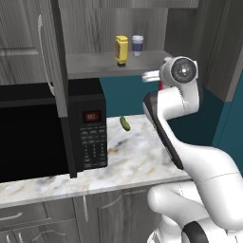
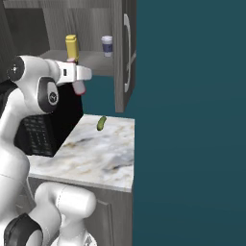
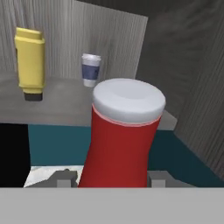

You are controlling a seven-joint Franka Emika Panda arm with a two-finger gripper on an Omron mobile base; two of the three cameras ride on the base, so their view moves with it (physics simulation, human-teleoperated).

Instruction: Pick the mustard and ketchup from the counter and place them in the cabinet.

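One bottle, the ketchup (image 3: 124, 135), is clamped in the closed gripper (image 3: 109, 178), and the mustard (image 3: 29, 61) could be toppled during shelving.

Two base views look forward and down from behind the arm — one from its left, one from its right — sharing the counter (image 1: 137, 156), pickle (image 1: 125, 123) and cabinet (image 1: 95, 64) shelf. The hand view sits close behind the ketchup (image 3: 120, 140), facing that shelf.
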